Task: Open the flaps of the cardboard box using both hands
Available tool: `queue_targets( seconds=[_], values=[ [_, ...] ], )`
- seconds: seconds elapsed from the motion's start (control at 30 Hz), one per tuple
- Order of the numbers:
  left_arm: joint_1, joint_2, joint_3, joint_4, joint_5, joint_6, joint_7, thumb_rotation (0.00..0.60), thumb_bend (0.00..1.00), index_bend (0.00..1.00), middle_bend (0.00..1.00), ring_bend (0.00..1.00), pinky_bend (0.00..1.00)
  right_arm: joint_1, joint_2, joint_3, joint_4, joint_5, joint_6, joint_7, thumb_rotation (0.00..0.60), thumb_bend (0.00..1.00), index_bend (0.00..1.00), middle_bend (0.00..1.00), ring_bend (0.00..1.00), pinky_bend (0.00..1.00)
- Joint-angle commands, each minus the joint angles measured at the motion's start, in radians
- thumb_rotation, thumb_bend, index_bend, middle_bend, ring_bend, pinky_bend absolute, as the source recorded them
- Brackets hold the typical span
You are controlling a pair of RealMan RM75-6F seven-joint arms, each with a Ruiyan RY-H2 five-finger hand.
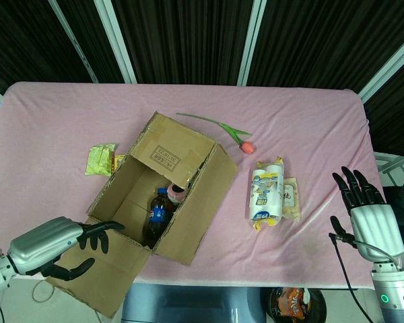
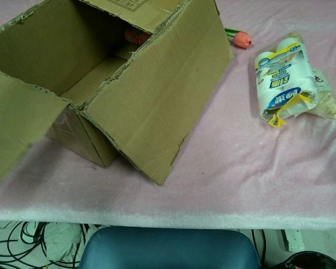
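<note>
The cardboard box (image 1: 188, 202) stands at the table's middle left with its top open. Its near flap (image 1: 114, 282) is folded out and down past the table's front edge, and shows at the left in the chest view as the flap (image 2: 17, 129). My left hand (image 1: 54, 247) hovers above that flap's left edge, with its dark fingers (image 1: 99, 232) and thumb apart. The far flap (image 1: 172, 145) lies folded in over the box's far end, and the right flap (image 1: 202, 208) stands out from the box (image 2: 157, 95). My right hand (image 1: 367, 212) hovers open by the table's right edge, far from the box.
Inside the box lie a dark bottle (image 1: 153, 214) and a pink-topped item (image 1: 177, 195). An artificial tulip (image 1: 246, 145), a tissue pack (image 1: 266, 195) and a yellow packet (image 1: 99, 159) lie on the pink cloth (image 1: 310, 134). A blue chair (image 2: 168, 249) sits below the front edge.
</note>
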Motion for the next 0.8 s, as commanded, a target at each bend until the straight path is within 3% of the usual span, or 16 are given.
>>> queue_targets(
  seconds=[0.03, 0.2, 0.33, 0.37, 0.53, 0.8],
  values=[
    [0.050, -0.016, 0.031, 0.028, -0.067, 0.054, 0.096, 0.600, 0.42, 0.11, 0.33, 0.32, 0.40, -0.002, -0.001, -0.001, 0.000, -0.004, 0.001, 0.000, 0.600, 0.39, 0.00, 0.00, 0.00, 0.22],
    [0.204, -0.191, 0.090, 0.050, -0.325, 0.201, 0.615, 0.600, 0.32, 0.08, 0.16, 0.14, 0.22, -0.002, -0.002, -0.001, 0.002, -0.006, -0.001, 0.001, 0.600, 0.39, 0.00, 0.00, 0.00, 0.22],
    [0.343, -0.477, 0.110, 0.125, -0.448, 0.420, 1.123, 0.600, 0.29, 0.02, 0.06, 0.05, 0.12, 0.000, -0.007, -0.005, 0.005, -0.009, -0.012, -0.008, 0.600, 0.39, 0.00, 0.00, 0.00, 0.22],
    [0.366, -0.537, 0.115, 0.151, -0.454, 0.461, 1.189, 0.600, 0.28, 0.01, 0.04, 0.03, 0.10, 0.001, -0.009, -0.006, 0.005, -0.011, -0.014, -0.008, 0.600, 0.39, 0.00, 0.00, 0.00, 0.22],
    [0.451, -0.772, 0.143, 0.312, -0.494, 0.597, 1.328, 0.600, 0.27, 0.00, 0.00, 0.00, 0.07, 0.008, -0.012, -0.016, -0.014, -0.014, -0.041, 0.019, 0.600, 0.39, 0.00, 0.00, 0.00, 0.22],
    [0.499, -0.950, 0.153, 0.539, -0.521, 0.705, 1.304, 0.600, 0.27, 0.00, 0.00, 0.00, 0.06, 0.069, 0.009, 0.016, -0.099, 0.001, -0.122, 0.088, 0.600, 0.39, 0.00, 0.00, 0.00, 0.22]
  ],
)
